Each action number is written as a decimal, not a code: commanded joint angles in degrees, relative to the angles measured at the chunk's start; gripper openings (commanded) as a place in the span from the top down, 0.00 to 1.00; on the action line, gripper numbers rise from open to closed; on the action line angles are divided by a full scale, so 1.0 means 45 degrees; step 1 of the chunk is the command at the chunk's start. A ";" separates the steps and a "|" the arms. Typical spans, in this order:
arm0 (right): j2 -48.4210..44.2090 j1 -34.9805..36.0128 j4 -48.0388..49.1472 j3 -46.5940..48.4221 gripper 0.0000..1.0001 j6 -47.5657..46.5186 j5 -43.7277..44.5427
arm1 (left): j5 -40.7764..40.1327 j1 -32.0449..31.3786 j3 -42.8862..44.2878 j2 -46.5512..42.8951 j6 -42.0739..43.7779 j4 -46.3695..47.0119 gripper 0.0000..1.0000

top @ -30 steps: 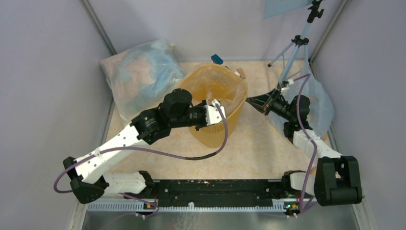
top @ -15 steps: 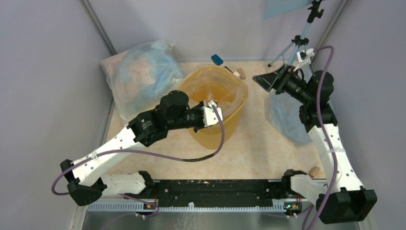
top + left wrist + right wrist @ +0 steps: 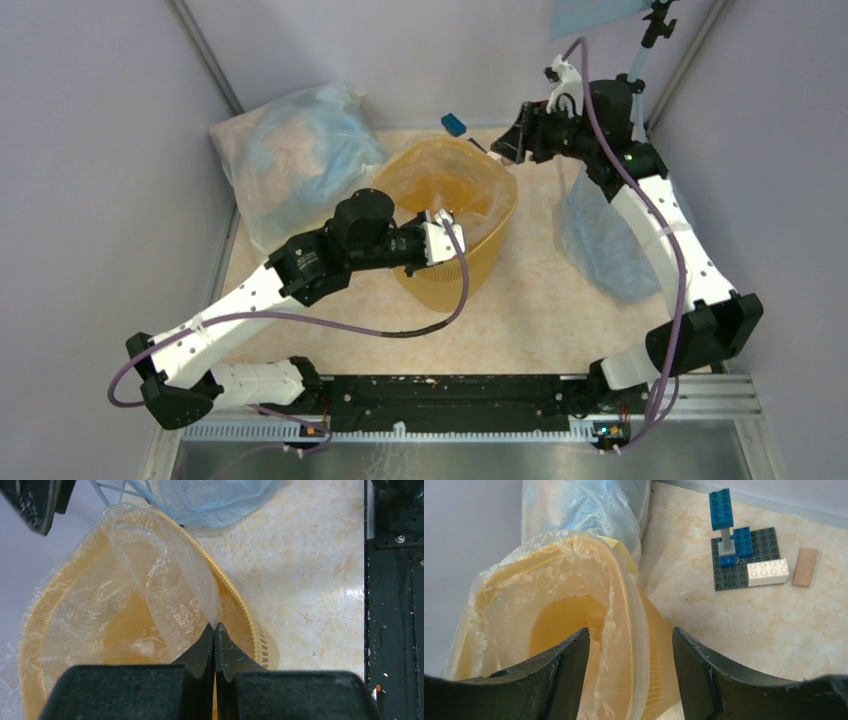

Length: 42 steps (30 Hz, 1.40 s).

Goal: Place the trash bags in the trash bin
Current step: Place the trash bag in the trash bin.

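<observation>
The left gripper [image 3: 215, 628] is pinched tight on a fold of the trash bag [image 3: 165, 595] at its tips, while the right gripper [image 3: 629, 635], jaws spread and empty, hangs above the trash bin [image 3: 659, 650], whose bag-draped rim runs straight ahead between and below them.

The bin [image 3: 440, 285] stands in the middle of the table [image 3: 540, 300], toward the back, with the bag [image 3: 150, 580] inside it and lapping over its rim. The left sack [image 3: 290, 165] fills the back-left corner, the right sack [image 3: 600, 240] lies right of the bin by the wall, and the blocks [image 3: 729, 545] stand just behind the bin. The left gripper [image 3: 215, 629] is at the bin's near rim, on the bag, while the right gripper [image 3: 629, 635] hangs above its far right corner.
</observation>
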 commanded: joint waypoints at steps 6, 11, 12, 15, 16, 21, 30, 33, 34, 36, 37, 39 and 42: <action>0.3091 0.1833 -0.2461 0.4545 0.35 -0.2967 0.1253 | 0.0418 -0.0141 -0.0090 -0.0197 -0.0040 0.0478 1.00; 0.4287 0.2158 -0.3265 0.5804 0.35 -0.4056 0.1258 | 0.0389 -0.0135 -0.0106 -0.0206 0.0045 0.0474 1.00; 0.4500 0.2255 -0.3590 0.6073 0.35 -0.4271 0.1197 | 0.0393 -0.0140 -0.0084 -0.0198 0.0040 0.0462 1.00; 0.5131 0.2472 -0.4243 0.6857 0.36 -0.4759 0.1222 | 0.0407 -0.0139 -0.0062 -0.0200 0.0078 0.0437 1.00; 0.5343 0.2504 -0.4394 0.7071 0.38 -0.4830 0.1264 | 0.0408 -0.0138 -0.0047 -0.0181 0.0068 0.0440 1.00; 0.5954 0.2525 -0.4677 0.7424 0.57 -0.4759 0.1383 | 0.0554 -0.0141 -0.0023 -0.0174 -0.0013 0.0440 1.00; 0.5620 0.2528 -0.4122 0.6793 0.92 -0.4283 0.1973 | 0.1092 -0.0179 -0.0141 -0.0271 -0.0469 0.0459 1.00; 0.5543 0.2531 -0.4043 0.6670 0.98 -0.4121 0.2186 | 0.1335 -0.0216 -0.0240 -0.0344 -0.0631 0.0560 1.00; 0.5524 0.2531 -0.4022 0.6625 0.99 -0.4091 0.2207 | 0.1420 -0.0228 -0.0281 -0.0387 -0.0692 0.0607 1.00; 0.5480 0.2532 -0.3943 0.6514 1.00 -0.4036 0.2210 | 0.1431 -0.0254 -0.0322 -0.0455 -0.0775 0.0625 1.00; 0.5460 0.2531 -0.3900 0.6454 1.00 -0.4034 0.2210 | 0.1380 -0.0275 -0.0328 -0.0481 -0.0807 0.0593 1.00; 0.5419 0.2551 -0.3854 0.6372 1.00 -0.4004 0.2229 | 0.1245 -0.0277 -0.0329 -0.0523 -0.0807 0.0460 1.00; 0.5396 0.2588 -0.3859 0.6289 1.00 -0.4020 0.2391 | 0.1087 -0.0297 -0.0348 -0.0673 -0.0778 0.0259 1.00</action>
